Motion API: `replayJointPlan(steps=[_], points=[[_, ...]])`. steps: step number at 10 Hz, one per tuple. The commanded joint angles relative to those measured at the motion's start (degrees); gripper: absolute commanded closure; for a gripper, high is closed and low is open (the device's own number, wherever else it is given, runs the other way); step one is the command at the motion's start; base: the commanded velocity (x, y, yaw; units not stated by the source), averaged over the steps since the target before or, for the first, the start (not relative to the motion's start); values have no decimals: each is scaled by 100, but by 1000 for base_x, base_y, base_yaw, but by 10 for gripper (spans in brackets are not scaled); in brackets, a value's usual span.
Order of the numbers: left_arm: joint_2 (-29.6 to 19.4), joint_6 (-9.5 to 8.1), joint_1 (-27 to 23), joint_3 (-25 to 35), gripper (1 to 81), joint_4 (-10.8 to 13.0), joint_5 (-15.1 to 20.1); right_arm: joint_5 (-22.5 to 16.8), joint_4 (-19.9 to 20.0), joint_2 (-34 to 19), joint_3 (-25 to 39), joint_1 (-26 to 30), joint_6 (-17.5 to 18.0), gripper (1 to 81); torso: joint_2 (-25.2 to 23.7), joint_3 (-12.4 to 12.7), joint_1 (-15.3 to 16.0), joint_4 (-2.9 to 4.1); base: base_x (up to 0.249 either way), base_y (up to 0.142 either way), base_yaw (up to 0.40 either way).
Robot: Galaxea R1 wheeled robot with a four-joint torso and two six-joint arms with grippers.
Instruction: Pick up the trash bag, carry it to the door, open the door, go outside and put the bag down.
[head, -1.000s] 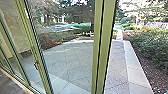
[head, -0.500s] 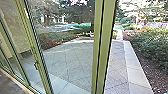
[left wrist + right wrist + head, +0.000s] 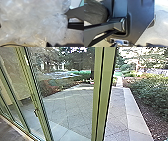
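Bag (image 3: pixel 31 22), translucent, L wrist cam

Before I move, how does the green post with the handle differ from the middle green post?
The left post carries a dark handle; I see none on the middle post. In the head view the left post's top leans left, the middle post's leans right. The middle post looks wider than the left post. Both are green and stand beside glass.

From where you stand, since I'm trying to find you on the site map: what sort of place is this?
Probably the glazed edge of a building, giving onto a garden-like outdoor area: tall green frames around glass, stone paving outside, and shrubs alongside.
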Motion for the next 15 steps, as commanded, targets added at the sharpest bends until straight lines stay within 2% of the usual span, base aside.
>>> replayJointPlan(steps=[1,4,7,9,15], points=[[-22,17,-193,16,811,-16,395,-163,-110,280,-240,21,-18,10,0,0,0,0,0,0,0],[-48,17,-193,8,811,2,404,40,-118,649,-662,-76,-18,10,0,0,0,0,0,0,0],[-13,17,-193,16,811,10,413,40,-320,1036,-1093,-76,-27,10,0,0,-2,0,0,0,0],[22,17,-193,16,811,10,421,40,-461,1054,-1084,-68,-36,10,0,2,-2,0,0,0,0],[40,34,-193,42,811,28,421,40,-531,1107,-1102,-111,-80,10,0,2,-2,0,0,0,0]])
